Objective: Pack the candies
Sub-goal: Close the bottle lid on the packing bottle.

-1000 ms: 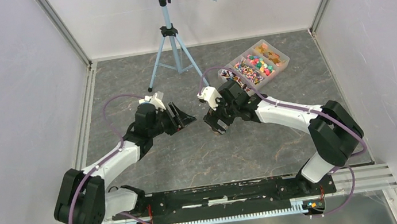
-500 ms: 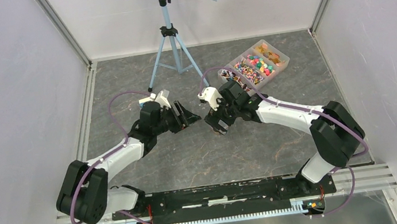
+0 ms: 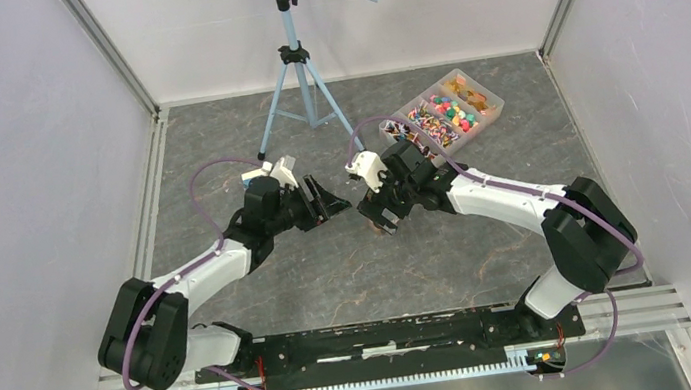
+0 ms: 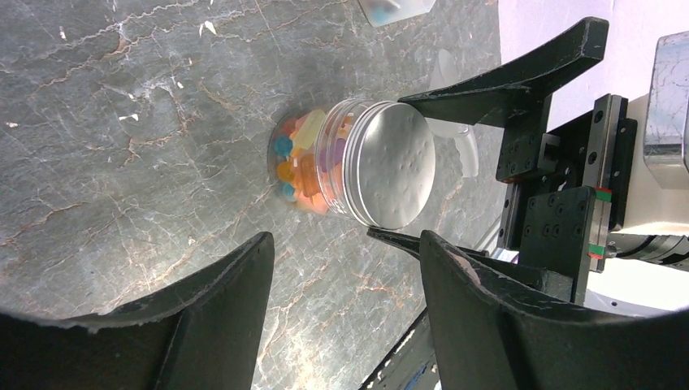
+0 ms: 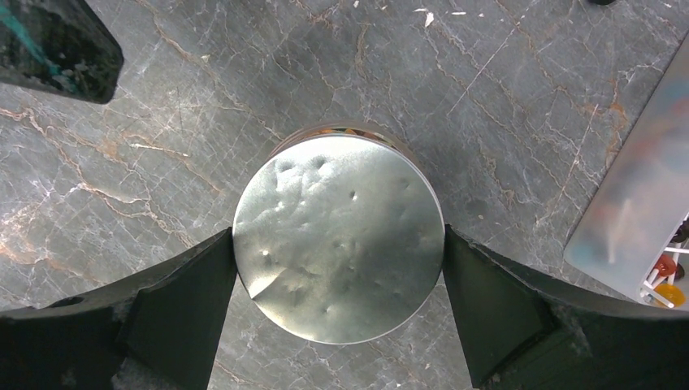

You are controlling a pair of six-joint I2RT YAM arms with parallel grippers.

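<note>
Since a second ago the left arm (image 3: 200, 270) has edged in toward the middle, keeping the left claw (image 3: 326, 201) close beside the right claw (image 3: 376, 213); the right arm (image 3: 503, 199) barely shifted. The left claw gapes wide and holds nothing. The right claw's fingers (image 5: 187, 301), spread wide, press both sides of the silver lid (image 5: 340, 236) of a clear jar (image 4: 357, 175). It stands upright mid-worktop, long axis vertical, lid up, candies (image 4: 305, 166) inside. More fill a divided tray (image 3: 498, 97) at the far right. The worktop (image 3: 352, 275) is grey and marbled, the walls (image 3: 13, 148) white, with a blue tripod (image 3: 298, 80) behind.
</note>
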